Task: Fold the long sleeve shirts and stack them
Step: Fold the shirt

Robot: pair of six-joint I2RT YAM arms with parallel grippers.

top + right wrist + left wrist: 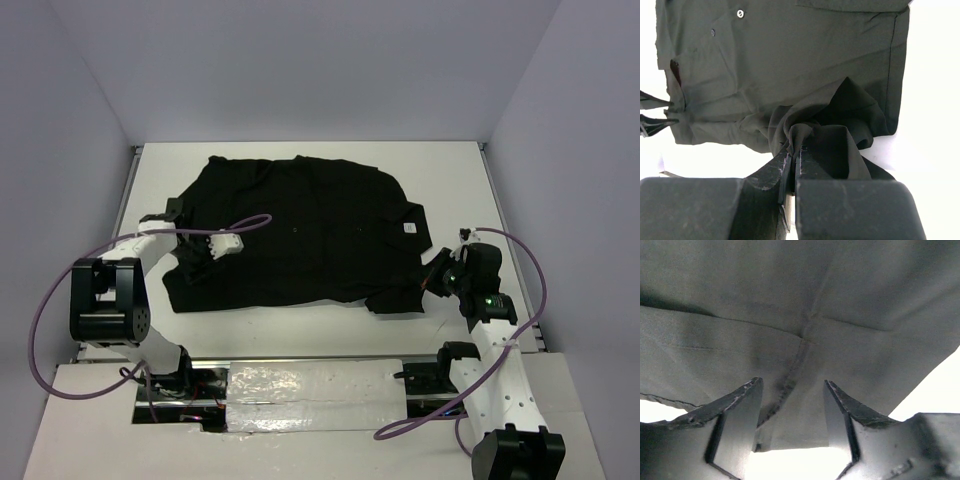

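Note:
The long sleeve shirt (300, 225) is black and lies spread over the white table, with a small white neck label (408, 228) near its right side. My left gripper (196, 262) hovers over the shirt's left edge; in the left wrist view it (792, 385) stands open above a seam crossing in the fabric (805, 335), holding nothing. My right gripper (435, 276) is at the shirt's lower right corner. In the right wrist view it (794, 146) is shut on a bunched fold of the black shirt (790, 60).
The white table (450, 175) is walled by pale panels at the back and sides. Purple cables loop from both arms, one (250, 222) crossing the shirt's left part. A foil-covered strip (300, 392) runs between the arm bases at the near edge.

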